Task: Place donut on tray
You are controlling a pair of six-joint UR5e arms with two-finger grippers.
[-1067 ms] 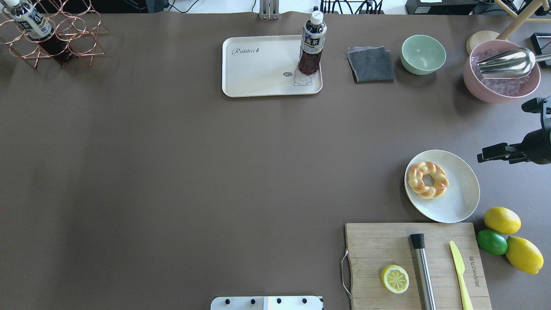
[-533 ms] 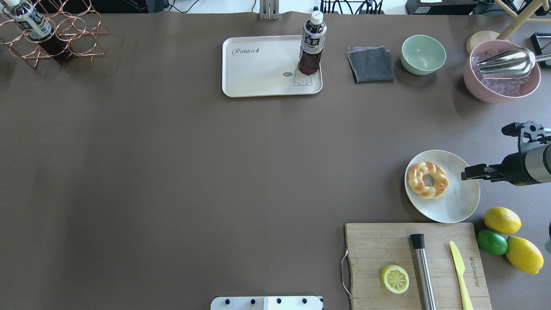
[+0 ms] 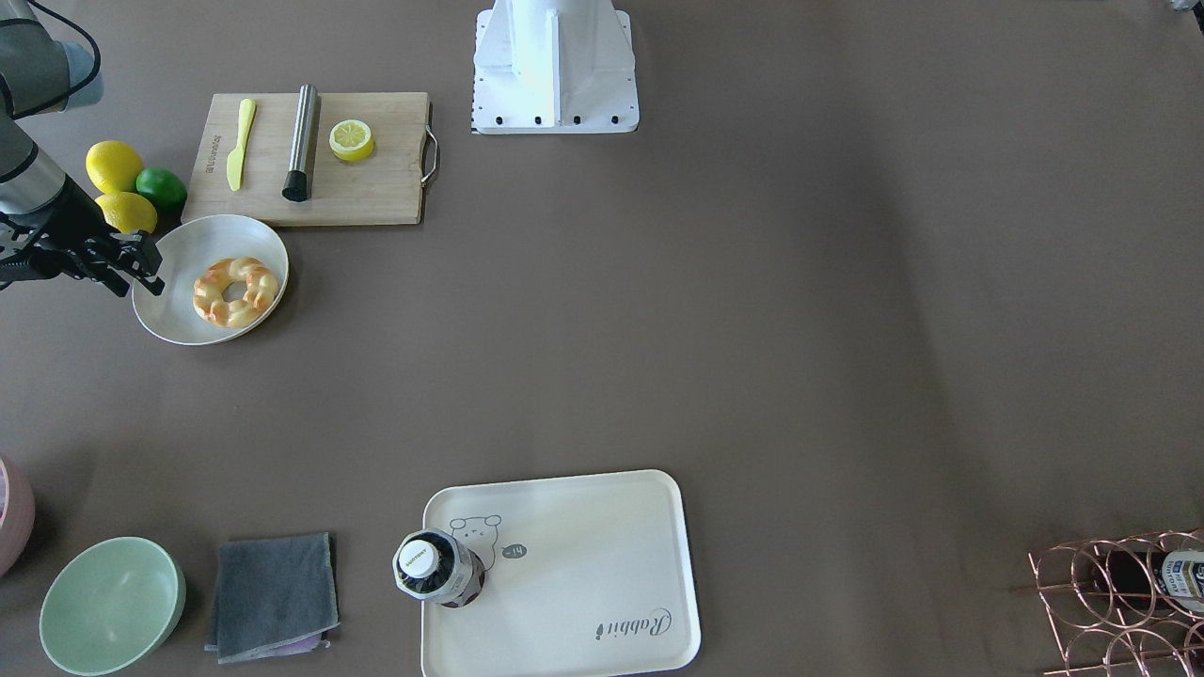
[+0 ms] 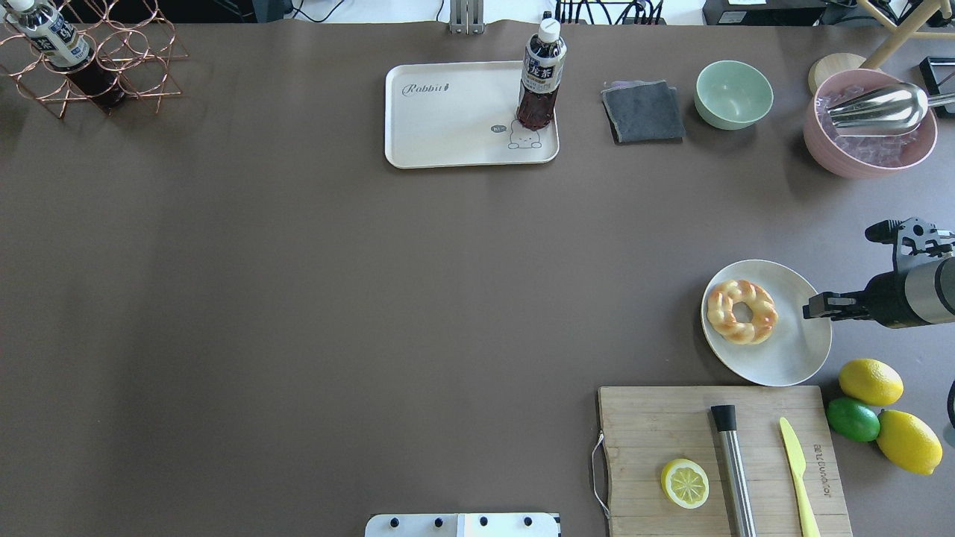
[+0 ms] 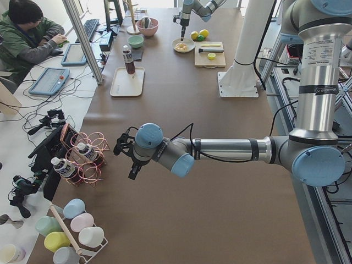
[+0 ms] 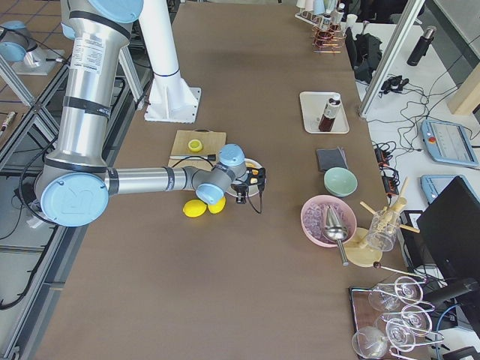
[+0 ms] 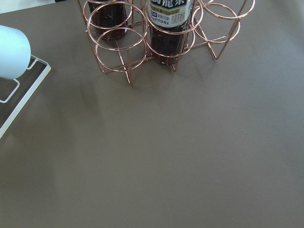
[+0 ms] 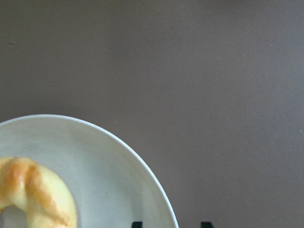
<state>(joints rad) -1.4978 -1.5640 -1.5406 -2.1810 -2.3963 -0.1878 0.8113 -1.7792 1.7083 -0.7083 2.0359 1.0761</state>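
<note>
By the plate (image 8: 118,156), wrist and front views show right pincer (image 8: 171,225) seemingly parted.

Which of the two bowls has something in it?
The pink bowl: a metal scoop lies in it. The green bowl is empty.

A wooden board (image 4: 649,429) carries a lemon half (image 4: 685,482), a steel rod (image 4: 735,470) and a yellow knife (image 4: 798,466). Beside it sit a lemon (image 4: 870,381), a lime (image 4: 853,419) and a second lemon (image 4: 909,441) (the lime in the middle). Just beyond the board is a plate (image 4: 794,354). Farther back are an upright bottle (image 4: 542,74), a grey cloth (image 4: 643,110), a green bowl (image 4: 733,93), a pink bowl (image 4: 828,145) holding a scoop (image 4: 877,110), and a copper rack (image 4: 134,52).
</note>
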